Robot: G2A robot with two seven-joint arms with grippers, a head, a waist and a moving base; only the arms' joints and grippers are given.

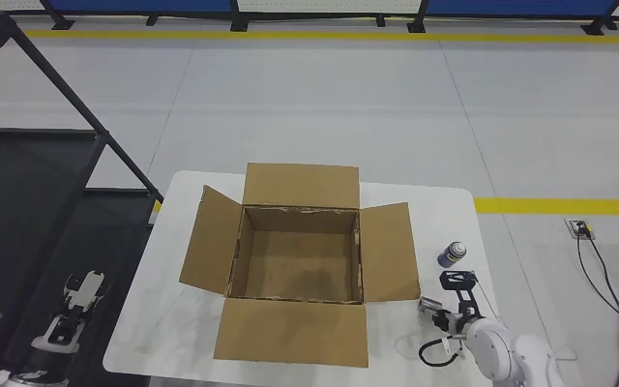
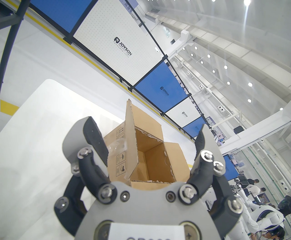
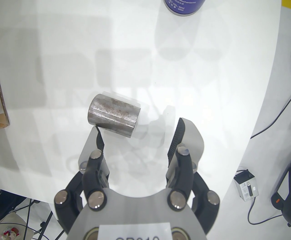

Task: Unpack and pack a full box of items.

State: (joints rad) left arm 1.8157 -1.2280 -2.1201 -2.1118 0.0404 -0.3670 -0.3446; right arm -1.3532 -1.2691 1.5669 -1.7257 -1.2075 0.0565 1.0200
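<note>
An open cardboard box (image 1: 295, 259) stands in the middle of the white table (image 1: 164, 329), all flaps folded outward and its inside bare. A rusty steel cylinder (image 3: 113, 116) lies on its side on the table, just off one fingertip of my right gripper (image 3: 139, 130), which is open and holds nothing. The top view places that cylinder (image 1: 429, 308) and the right gripper (image 1: 448, 302) by the box's right flap. My left gripper (image 2: 146, 130) is open and empty, facing the box (image 2: 147, 156) from beyond the table's left edge (image 1: 79, 290).
A small blue spray can (image 1: 451, 254) stands upright on the table beyond the cylinder, and its base (image 3: 183, 6) shows in the right wrist view. Black frame bars (image 1: 87, 126) rise left of the table. A cable and a socket (image 1: 580, 229) lie on the floor to the right.
</note>
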